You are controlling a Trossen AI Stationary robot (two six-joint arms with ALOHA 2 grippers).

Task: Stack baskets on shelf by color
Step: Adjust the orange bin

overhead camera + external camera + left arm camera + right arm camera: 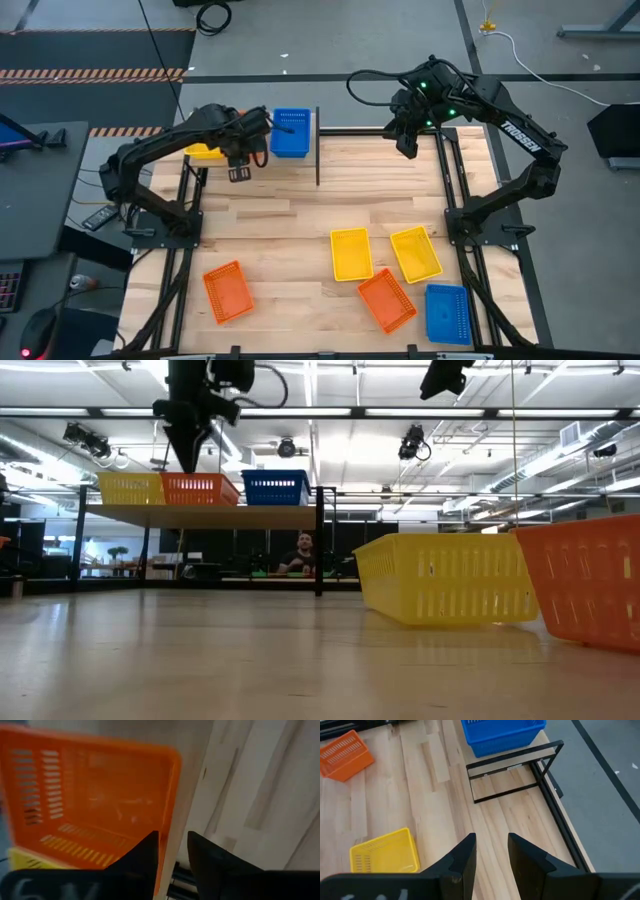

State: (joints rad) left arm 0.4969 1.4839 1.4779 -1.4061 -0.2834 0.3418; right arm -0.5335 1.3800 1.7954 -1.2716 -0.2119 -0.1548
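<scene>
nearest you, a loose orange basket (590, 585) and a yellow basket (450, 590) lie on the tabletop (200, 650): thin, perforated plastic. the right gripper (491, 852) hovers empty, fingers apart. beyond, the left gripper (172, 855) straddles the wall of the shelved orange basket (200, 488) on the shelf (200, 513); you cannot tell whether it is clamped or released. lifting while clamped would likely drag the basket off the smooth plank.

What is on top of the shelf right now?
The shelf carries a yellow basket, an orange basket and a blue basket side by side. The orange and blue ones look empty.
</scene>
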